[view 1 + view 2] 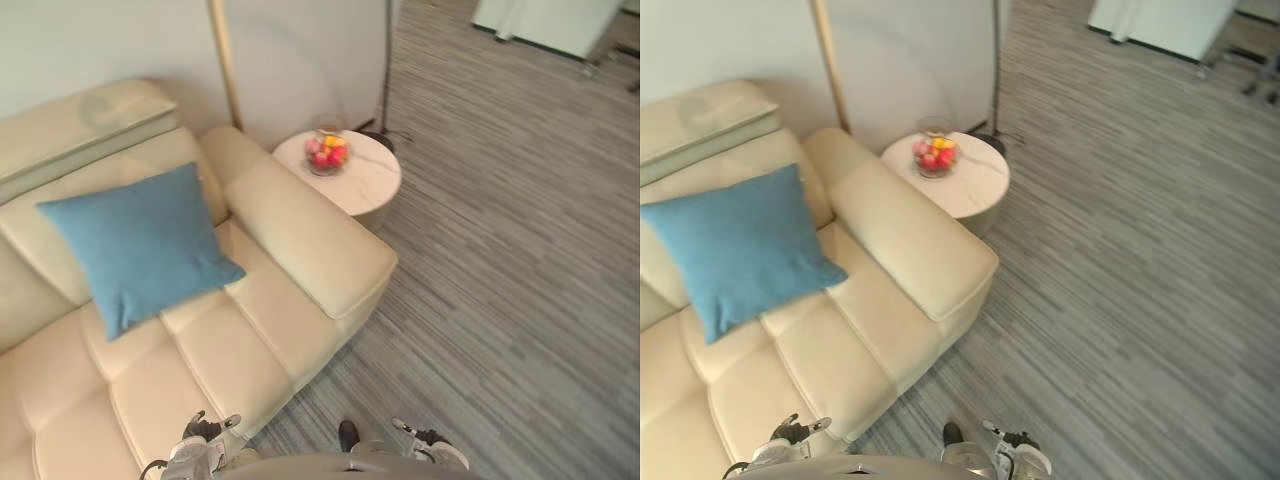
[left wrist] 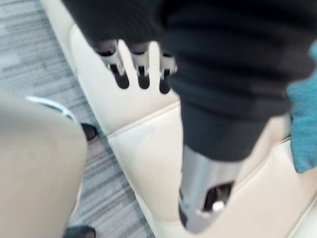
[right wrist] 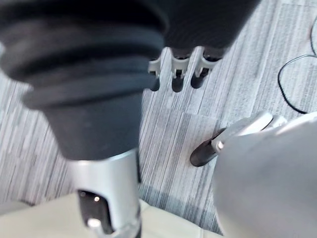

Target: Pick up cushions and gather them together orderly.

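Note:
A blue square cushion (image 1: 140,245) leans against the backrest of a cream leather sofa (image 1: 250,350), its lower corner resting on the seat. One edge of the cushion (image 2: 303,124) also shows in the left wrist view. My left hand (image 2: 140,69) hangs over the sofa's front seat edge, fingers straight and relaxed, holding nothing. My right hand (image 3: 177,74) hangs above the grey carpet, fingers relaxed and empty. Both hands are low and well short of the cushion.
The sofa's wide armrest (image 1: 310,235) lies between the seat and a round white side table (image 1: 365,185) bearing a glass bowl of fruit (image 1: 327,155). A lamp pole (image 1: 387,60) stands behind the table. Striped grey carpet (image 1: 520,260) spreads to the right.

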Motion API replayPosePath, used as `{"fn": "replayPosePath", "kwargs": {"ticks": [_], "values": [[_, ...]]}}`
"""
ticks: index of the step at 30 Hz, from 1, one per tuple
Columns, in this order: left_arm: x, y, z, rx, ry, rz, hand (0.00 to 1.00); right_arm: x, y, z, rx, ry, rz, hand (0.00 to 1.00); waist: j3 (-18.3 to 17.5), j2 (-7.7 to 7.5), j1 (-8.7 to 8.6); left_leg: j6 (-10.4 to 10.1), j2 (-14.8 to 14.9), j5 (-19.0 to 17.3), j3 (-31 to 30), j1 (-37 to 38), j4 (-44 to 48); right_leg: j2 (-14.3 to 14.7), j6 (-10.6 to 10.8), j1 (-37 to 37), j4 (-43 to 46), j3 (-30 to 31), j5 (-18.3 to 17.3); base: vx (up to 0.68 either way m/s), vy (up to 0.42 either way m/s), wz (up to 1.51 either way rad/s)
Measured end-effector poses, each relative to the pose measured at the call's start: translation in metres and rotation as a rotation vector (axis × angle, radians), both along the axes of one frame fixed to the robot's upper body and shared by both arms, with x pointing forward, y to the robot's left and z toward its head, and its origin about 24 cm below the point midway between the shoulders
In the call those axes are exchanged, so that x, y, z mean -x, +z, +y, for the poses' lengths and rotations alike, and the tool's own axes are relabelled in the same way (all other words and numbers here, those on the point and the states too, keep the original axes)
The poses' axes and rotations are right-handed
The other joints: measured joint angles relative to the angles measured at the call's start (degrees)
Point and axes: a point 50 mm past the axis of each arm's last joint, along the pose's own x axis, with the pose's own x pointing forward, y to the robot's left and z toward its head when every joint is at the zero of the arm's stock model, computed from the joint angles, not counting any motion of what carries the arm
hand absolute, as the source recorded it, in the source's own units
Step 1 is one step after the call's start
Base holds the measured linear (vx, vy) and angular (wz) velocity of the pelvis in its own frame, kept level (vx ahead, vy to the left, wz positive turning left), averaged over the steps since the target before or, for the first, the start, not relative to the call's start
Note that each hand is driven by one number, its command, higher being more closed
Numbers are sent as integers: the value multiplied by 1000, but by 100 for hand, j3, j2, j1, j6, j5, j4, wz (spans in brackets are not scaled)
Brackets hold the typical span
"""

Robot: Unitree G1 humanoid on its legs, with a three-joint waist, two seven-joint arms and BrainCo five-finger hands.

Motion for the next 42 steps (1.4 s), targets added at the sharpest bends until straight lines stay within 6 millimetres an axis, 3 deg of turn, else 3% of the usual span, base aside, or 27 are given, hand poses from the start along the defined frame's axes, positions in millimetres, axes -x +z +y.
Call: {"fn": "replayPosePath", "kwargs": {"ticks": [4, 5, 7, 8, 9, 11, 14, 15, 16, 18, 20, 22, 24, 25, 27, 28, 33, 34, 35, 36, 37, 42], "values": [[-5, 2, 4, -13, -8, -11, 0, -6, 2, 0, 2, 7, -13, 0, 47, -33, -15, -49, -8, -294, 690, 44, -21, 134, 101, -405, -55, 786, 383, -51, 68, -122], [-5, 2, 8, -22, -8, -11, 0, -13, 2, 8, -16, 20, -29, 0, 98, -124, 7, -40, -24, -351, 1031, 91, -12, 182, 67, -518, -93, 1048, 510, -72, 26, -121], [-3, 3, 12, -33, -7, -6, 0, -23, 2, 22, -40, 60, -46, 0, 135, -213, 35, -56, -13, -417, 1539, 95, 52, 247, -82, -744, -115, 978, 656, -70, -28, -142], [-4, 3, 10, -30, -6, -11, 0, -25, 3, 21, -37, 62, -52, 0, 174, -150, 50, -66, 51, -427, 1891, 133, 54, 185, -461, -897, -58, 336, 601, -33, -66, -140], [-4, 2, 9, -26, -6, -11, 0, -27, 4, 20, -33, 62, -56, 0, 194, -126, 71, -74, 98, -432, 2100, 206, 51, 131, -670, -973, 85, -234, 526, -1, -67, -143], [-1, 2, 8, -27, -7, -6, 0, -26, 4, 18, -23, 64, -61, 0, 224, -68, 95, -75, 233, -430, 2536, 408, 179, -234, -1032, -1211, 689, -2209, 274, 13, -62, -125], [0, 1, 7, -26, -19, -3, 0, -27, 6, 12, 6, 94, -71, 0, 203, 49, 90, -86, 345, -424, 2669, 589, 180, -654, -989, -1136, 1123, -4168, 165, 62, -106, -84], [1, 1, 6, -26, -30, -1, 0, -27, 7, 9, 18, 102, -66, 0, 190, 137, 122, -99, 400, -417, 2670, 617, 144, -666, -916, -1134, 1131, -4516, 126, 132, -139, -84], [-1, 1, 2, -18, -43, -3, 0, -31, 9, 7, 35, 121, -71, 0, 189, 160, 123, -102, 434, -411, 2666, 623, 127, -600, -769, -1161, 1074, -4549, 156, 128, -165, -85], [-6, 0, -12, 13, -75, -12, 0, -33, 12, -4, 64, 125, -71, 0, 249, 391, 115, -118, 464, -219, 2657, 619, 122, -391, -721, -1228, 856, -4241, 248, 114, -145, -74], [-6, 0, -12, 14, -77, -11, 0, -33, 12, -6, 69, 121, -69, 0, 242, 404, 102, -236, 451, -17, 2658, 649, 192, -325, -717, -1260, 878, -4141, 206, 75, -66, -53], [-6, 0, -12, 12, -78, -11, 0, -30, 11, -6, 66, 120, -59, 0, 236, 389, 102, -318, 749, 34, 2643, 481, 1162, -269, -715, -1197, 954, -3965, 52, 102, -54, -61], [-8, 0, -15, 17, -95, -17, 0, -27, 10, -7, 68, 119, -51, 0, 258, 343, 126, -156, 1215, 161, 2221, -13, 2709, -165, -749, -1015, 798, -3650, 13, 139, 12, -58], [-8, 1, -16, 20, -95, -19, 0, -27, 10, -6, 67, 120, -50, 0, 261, 354, 127, -181, 1200, 70, 2011, -98, 2895, -152, -755, -969, 760, -3549, 10, 126, 53, -57], [-10, 1, -18, 23, -95, -25, 0, -25, 10, -9, 74, 117, -43, 0, 261, 355, 128, -232, 891, -489, 1304, -407, 3128, -120, -766, -809, 665, -3285, 12, 123, 52, -59], [-13, 3, -18, 18, -101, -43, 0, -20, 8, -11, 73, 112, -26, 0, 270, 336, 210, -242, 473, -824, 709, -615, 2839, -109, -749, -629, 603, -3001, 3, 125, 73, -68], [-18, 5, -18, 20, -74, -72, 0, -17, 7, -3, 59, 107, -41, 0, 269, 334, 325, -125, 29, -877, -260, -1019, 1386, 20, -550, -571, 601, -2307, 16, 49, 128, -93], [-17, 5, -18, 24, -55, -75, 0, -15, 7, -1, 55, 103, -44, 0, 242, 352, 344, -77, -49, -743, -625, -1070, 1251, 104, -470, -612, 618, -2080, 52, 3, 185, -119], [-14, 4, -19, 30, -36, -69, 0, -13, 7, -1, 56, 97, -49, 0, 128, 388, 368, 126, -214, -791, -774, -1042, 1190, 152, -405, -625, 597, -1869, 64, 69, 203, -123], [-11, 3, -19, 29, -31, -59, 0, -13, 7, 3, 49, 94, -60, 0, 64, 374, 331, 158, -245, -809, -684, -1009, 1104, 146, -363, -667, 638, -1784, 113, 158, 246, -105], [-11, 4, -15, 22, -21, -60, 0, -12, 6, 9, 34, 90, -62, 0, 39, 158, 297, 161, -299, -804, -384, -822, 921, 62, -366, -686, 734, -1746, 109, 209, 217, -80], [-7, 2, -17, 29, -6, -46, 0, 1, 1, 14, 15, 75, -30, 0, -187, 89, 300, 247, -397, -592, -27, -322, 398, 89, -236, -490, 375, -1441, 204, 209, 126, -38]]}}
